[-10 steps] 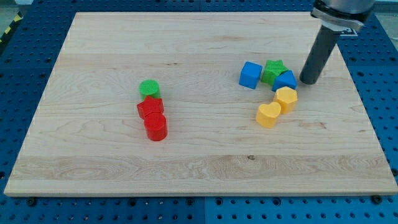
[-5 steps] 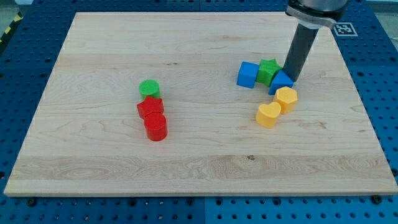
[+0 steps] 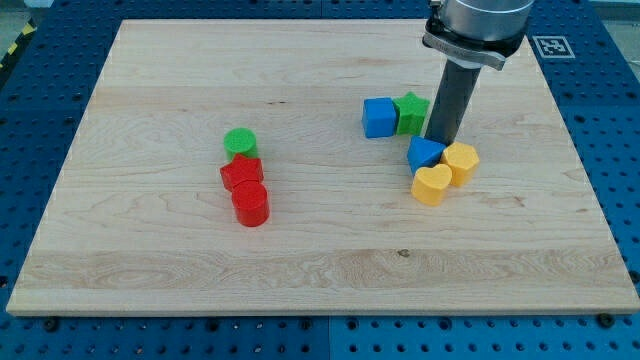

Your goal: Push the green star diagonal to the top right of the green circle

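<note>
Now my tip (image 3: pixel 441 138) just right of green star (image 3: pixel 411 112).

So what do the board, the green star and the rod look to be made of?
The board looks like pale wood with a matte finish: long grain lines and small knots show. The green star seems solid-coloured plastic or painted wood, smooth and even; I cannot tell which. The rod ending in my tip, just right of the star, looks dark and dull, maybe metal or plastic.

No readable text – fiducial marker (image 3: pixel 549 46) only.
</note>
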`<state>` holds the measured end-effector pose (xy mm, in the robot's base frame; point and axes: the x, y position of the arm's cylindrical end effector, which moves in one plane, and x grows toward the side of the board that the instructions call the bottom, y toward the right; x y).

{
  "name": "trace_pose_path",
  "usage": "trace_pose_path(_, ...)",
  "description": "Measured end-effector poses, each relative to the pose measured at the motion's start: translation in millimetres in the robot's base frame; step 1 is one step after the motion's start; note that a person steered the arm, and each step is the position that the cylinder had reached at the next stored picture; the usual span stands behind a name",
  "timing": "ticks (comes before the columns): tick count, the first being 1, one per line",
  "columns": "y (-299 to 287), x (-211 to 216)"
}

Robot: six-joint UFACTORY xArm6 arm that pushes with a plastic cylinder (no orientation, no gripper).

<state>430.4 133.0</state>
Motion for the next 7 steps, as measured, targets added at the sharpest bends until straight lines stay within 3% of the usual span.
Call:
trace_pose_path(2,-7,-51)
trace_pose_path(4,-19,-15)
trace_pose_path(7,-66,-91)
